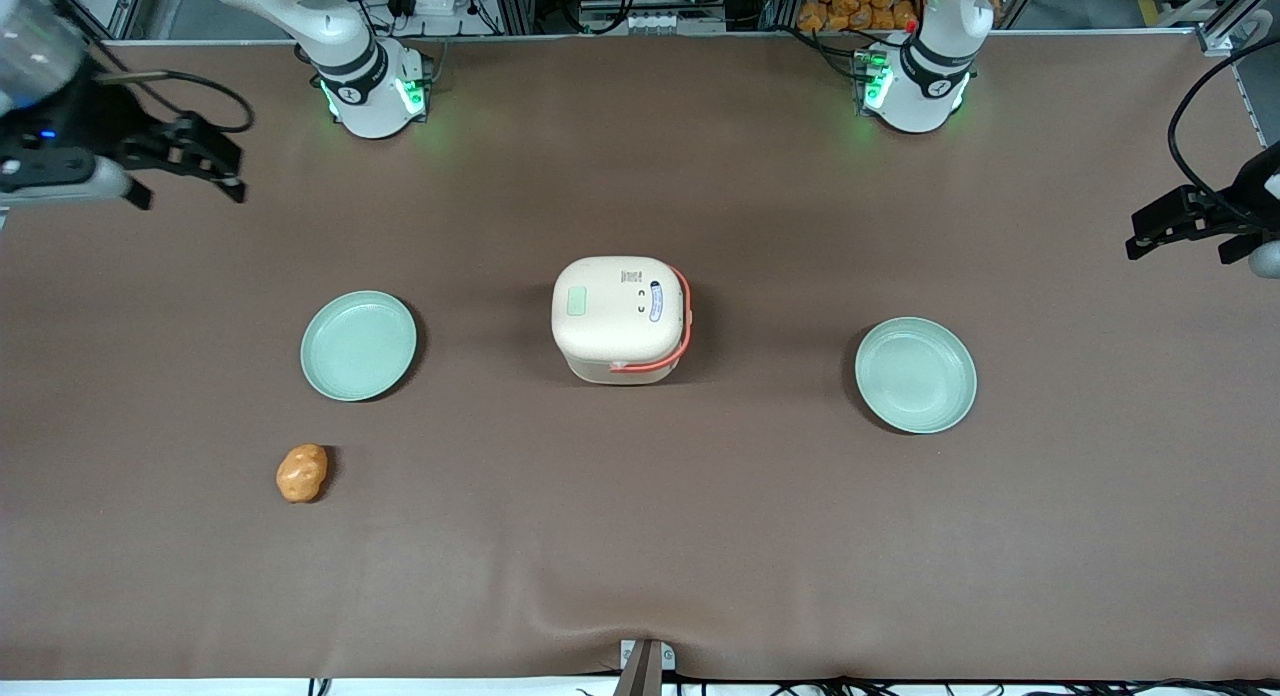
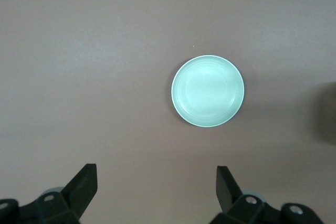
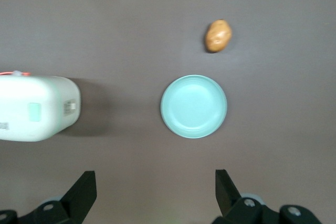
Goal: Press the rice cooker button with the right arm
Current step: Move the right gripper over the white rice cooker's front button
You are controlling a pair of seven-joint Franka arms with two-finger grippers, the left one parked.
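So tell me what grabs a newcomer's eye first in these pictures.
The cream rice cooker with its coral handle stands closed mid-table, flanked by two pale green plates. A potato lies nearer the front camera than the plate at the working arm's end. The right gripper hovers open, high at that end, well away from the cooker.

Probably a robotics lab: a brown-covered table [image 1: 640, 536], aluminium framing [image 1: 1225, 21] and tangled cables [image 1: 440, 1].

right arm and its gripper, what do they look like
The right arm has glossy white shells, a dark band at the joint and green lights glowing at its base. The gripper is black, with two angular fingers set apart, a blue light and a black cable looping off it.
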